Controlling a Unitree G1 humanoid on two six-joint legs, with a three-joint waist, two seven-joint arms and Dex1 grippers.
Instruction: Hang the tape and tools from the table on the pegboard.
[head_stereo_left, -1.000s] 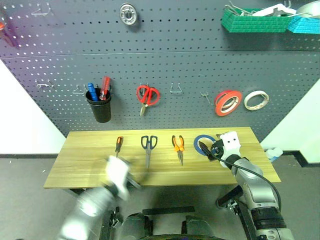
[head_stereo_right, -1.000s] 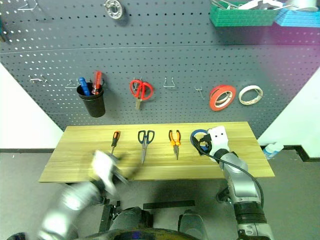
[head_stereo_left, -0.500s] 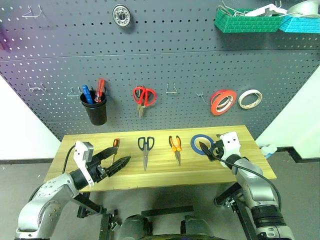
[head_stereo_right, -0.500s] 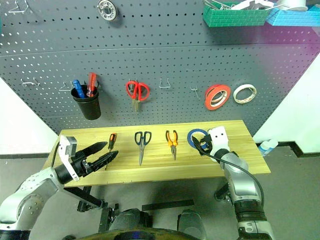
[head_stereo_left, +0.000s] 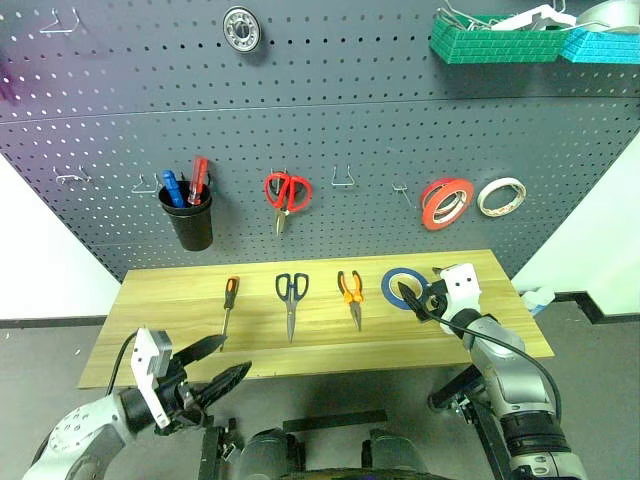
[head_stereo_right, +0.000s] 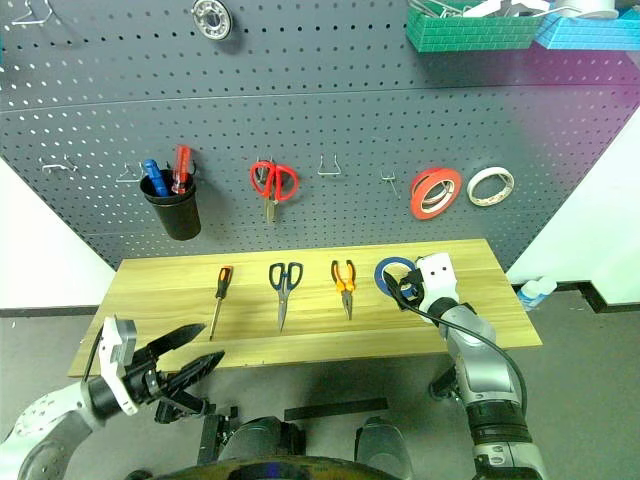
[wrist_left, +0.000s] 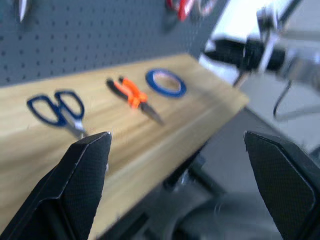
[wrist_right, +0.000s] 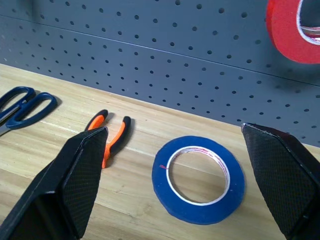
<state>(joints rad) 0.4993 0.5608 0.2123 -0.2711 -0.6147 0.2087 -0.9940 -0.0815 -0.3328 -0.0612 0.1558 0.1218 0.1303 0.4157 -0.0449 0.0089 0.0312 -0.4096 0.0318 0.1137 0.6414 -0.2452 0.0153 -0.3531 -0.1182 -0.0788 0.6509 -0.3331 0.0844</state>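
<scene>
At the table's right end, the right gripper (head_stereo_left: 414, 297) hangs with jaws spread wide and empty, the blue tape (wrist_right: 198, 177) lying flat on the table (head_stereo_left: 180, 345) just ahead at its twelve o'clock, between its fingers' line. Pliers (head_stereo_left: 352, 292), scissors (head_stereo_left: 292, 298) and screwdriver (head_stereo_left: 229, 303) lie at nine o'clock, long axes toward the pegboard (head_stereo_left: 330, 120). Off the table's front edge, the left gripper (head_stereo_left: 215, 365) is open, empty and well apart. The right fingertips overlap the ring's near rim; contact is unclear.

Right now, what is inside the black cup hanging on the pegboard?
Two screwdrivers stand in the black cup on the pegboard: one with a blue handle and one with a red handle. Only their handles show; the cup wall covers their shafts and anything else inside.
</scene>
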